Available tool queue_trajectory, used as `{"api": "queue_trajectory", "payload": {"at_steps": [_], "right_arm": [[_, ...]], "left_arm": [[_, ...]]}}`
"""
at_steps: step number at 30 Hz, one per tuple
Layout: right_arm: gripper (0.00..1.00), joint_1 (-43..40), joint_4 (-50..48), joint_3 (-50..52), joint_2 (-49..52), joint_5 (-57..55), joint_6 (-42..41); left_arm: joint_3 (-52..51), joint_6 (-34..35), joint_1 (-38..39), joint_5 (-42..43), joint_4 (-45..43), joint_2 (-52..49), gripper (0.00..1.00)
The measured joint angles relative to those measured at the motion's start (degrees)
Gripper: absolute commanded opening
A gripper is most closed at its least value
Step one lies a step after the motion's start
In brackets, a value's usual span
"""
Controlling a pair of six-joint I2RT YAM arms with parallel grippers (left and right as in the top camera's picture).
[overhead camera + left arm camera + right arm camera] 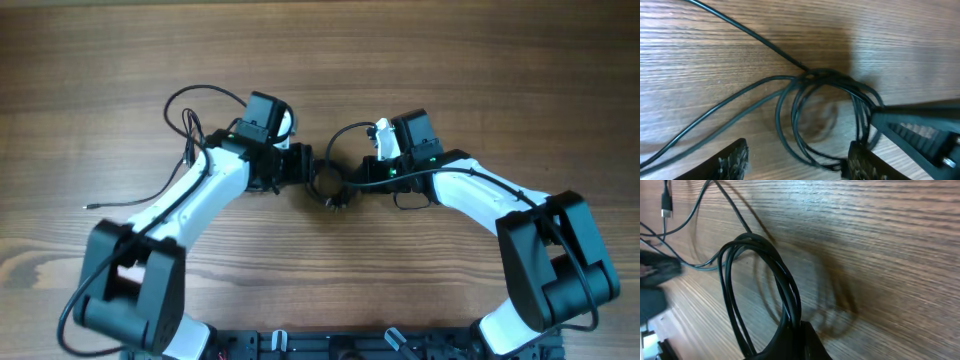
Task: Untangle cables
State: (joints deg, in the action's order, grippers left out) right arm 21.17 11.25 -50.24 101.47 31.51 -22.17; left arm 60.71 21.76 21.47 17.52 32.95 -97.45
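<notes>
The thin black cables form a small coil [328, 186] at the table's centre, between my two grippers. In the left wrist view the coil [805, 100] has two strands running off to the left and one to the upper left. My left gripper [800, 157] is open, with the coil's near edge between its fingers. It also shows in the overhead view [305, 166]. My right gripper [802, 332] is shut on the coil [740, 275] and holds its loops upright. It also shows in the overhead view [356, 180]. A plug end [665, 202] lies at the far left.
A thin cable tail [120, 203] trails left across the wooden table [480, 70]. A black loop [205, 98] lies behind my left arm, and another arc [345, 135] rises beside a white part [382, 135] at my right wrist.
</notes>
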Motion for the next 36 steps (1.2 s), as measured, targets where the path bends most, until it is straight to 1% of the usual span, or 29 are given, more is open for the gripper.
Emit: {"api": "queue_trajectory", "payload": {"at_steps": [4,11,19,23,26,30,33,34,36], "right_arm": [[0.04,0.0,0.02,0.0,0.02,0.46,0.0],[0.04,0.0,0.02,0.0,0.02,0.63,0.0],[0.04,0.0,0.02,0.0,0.02,1.14,0.0],[0.04,0.0,0.04,0.0,0.02,1.92,0.0],[0.04,0.0,0.04,0.0,0.02,2.49,0.0],[0.04,0.0,0.07,0.0,0.02,2.8,0.0],[0.04,0.0,0.24,0.0,0.02,2.82,-0.02],[0.04,0.0,0.28,0.0,0.02,2.82,-0.02],[0.04,0.0,0.28,0.0,0.02,2.89,0.0]], "left_arm": [[0.0,0.0,0.02,-0.02,-1.95,-3.56,0.66],[0.0,1.51,0.17,0.0,-2.38,-7.06,0.54],[0.0,3.28,3.08,0.0,-2.6,-7.72,0.49],[0.0,3.72,4.22,-0.11,-2.6,-7.72,0.41],[0.0,4.07,4.31,-0.31,-2.6,-7.72,0.33],[0.0,4.11,4.31,-0.5,-2.58,-7.72,0.27],[0.0,4.11,4.31,-0.57,-2.58,-7.72,0.27],[0.0,4.13,4.31,-0.68,-2.58,-7.72,0.3],[0.0,4.11,4.31,-1.07,-2.58,-7.72,0.3]]}}
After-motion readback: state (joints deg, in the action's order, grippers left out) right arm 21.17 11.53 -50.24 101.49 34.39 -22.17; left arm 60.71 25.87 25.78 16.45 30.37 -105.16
